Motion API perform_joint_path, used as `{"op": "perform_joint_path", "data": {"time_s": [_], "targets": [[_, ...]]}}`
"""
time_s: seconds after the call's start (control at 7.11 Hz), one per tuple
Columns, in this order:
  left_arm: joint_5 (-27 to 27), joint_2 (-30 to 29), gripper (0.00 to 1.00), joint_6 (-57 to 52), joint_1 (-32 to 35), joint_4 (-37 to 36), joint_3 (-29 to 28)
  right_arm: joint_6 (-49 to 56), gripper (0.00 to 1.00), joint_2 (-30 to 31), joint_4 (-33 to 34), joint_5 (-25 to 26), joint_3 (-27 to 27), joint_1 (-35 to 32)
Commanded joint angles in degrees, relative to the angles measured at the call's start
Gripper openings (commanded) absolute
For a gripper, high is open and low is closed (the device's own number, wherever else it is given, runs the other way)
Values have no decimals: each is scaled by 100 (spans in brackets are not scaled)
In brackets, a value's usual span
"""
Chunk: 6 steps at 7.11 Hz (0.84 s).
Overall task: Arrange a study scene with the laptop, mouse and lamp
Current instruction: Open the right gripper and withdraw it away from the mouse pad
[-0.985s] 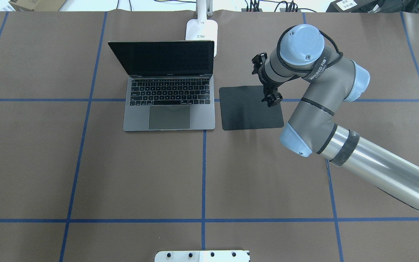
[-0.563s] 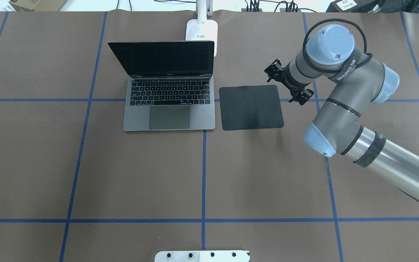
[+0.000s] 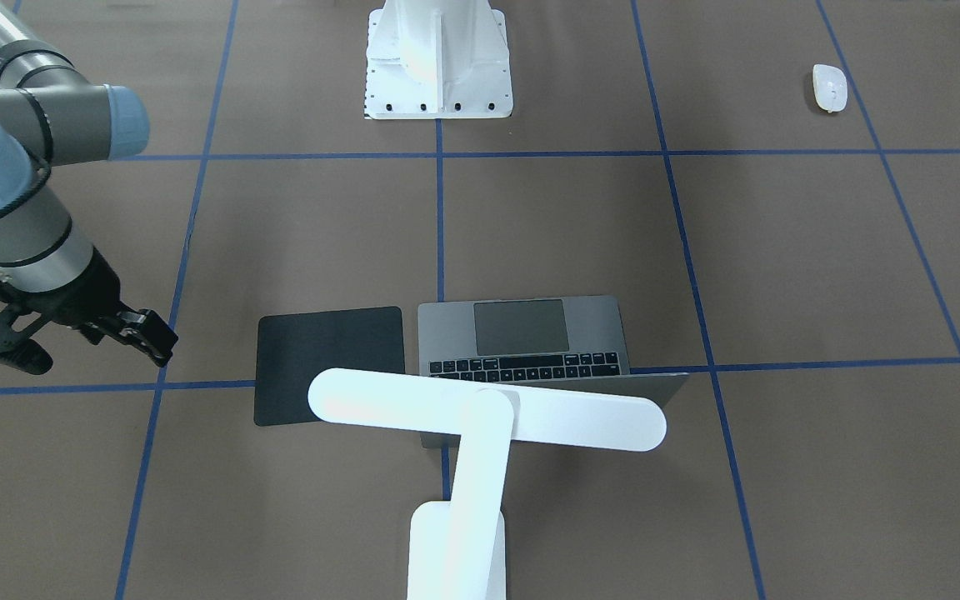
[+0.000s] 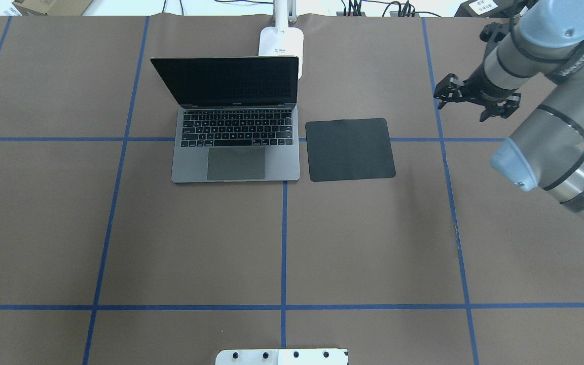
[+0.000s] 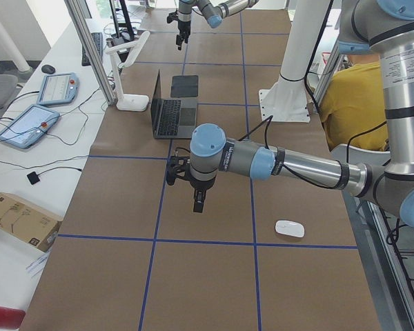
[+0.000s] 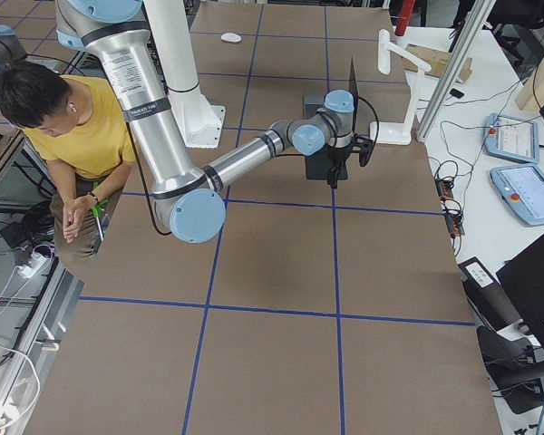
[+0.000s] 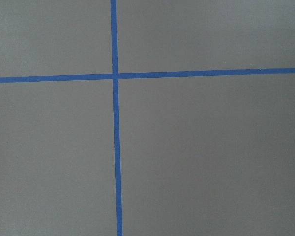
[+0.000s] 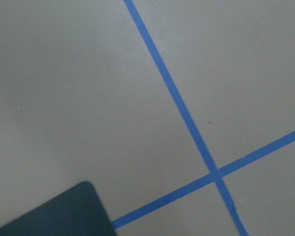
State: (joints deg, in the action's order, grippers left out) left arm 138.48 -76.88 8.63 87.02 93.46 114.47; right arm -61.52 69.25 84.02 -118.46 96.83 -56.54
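- Overhead exterior view: one laptop [image 4: 236, 152] sits open on the worktop [image 4: 282, 243], screen dark, keys toward the robot.
- One black pad [image 4: 350, 149] lies flat just beside the laptop, on the robot's right.
- One lamp [image 3: 488, 408] stands behind the laptop, with its bar head above the lid.
- One mouse [image 3: 829, 87] lies alone on the robot's left side, well apart from the laptop.
- The right arm reaches in from the side with its wrist bent. The right gripper [image 4: 469, 104] hangs above the worktop, off the pad on the robot's right. Its fingers [image 3: 147, 333] are spread and hold nothing.
- The left arm stretches high above the worktop. The left gripper [image 5: 199, 200] points down near the mouse, and I cannot tell how its fingers stand.
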Motion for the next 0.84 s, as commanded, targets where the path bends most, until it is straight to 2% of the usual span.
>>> {"op": "perform_joint_path", "data": {"time_s": [0.0, 0.14, 0.28, 0.42, 0.7], "targets": [[763, 50, 100, 42, -88, 260, 41, 2590, 100, 971, 132, -256, 300, -785], [777, 85, 100, 7, -272, 295, 75, 3436, 100, 1281, 150, -605, 292, -1197], [447, 346, 100, -11, -613, 504, 93, 4193, 100, 1623, 150, -1060, 292, -1654], [-70, 810, 100, 41, -956, 1054, 111, 4470, 100, 1931, 106, -1230, 318, -1902], [-101, 1680, 100, 51, -1195, 1776, 120, 4421, 100, 2013, 88, -1223, 310, -1905]]}}
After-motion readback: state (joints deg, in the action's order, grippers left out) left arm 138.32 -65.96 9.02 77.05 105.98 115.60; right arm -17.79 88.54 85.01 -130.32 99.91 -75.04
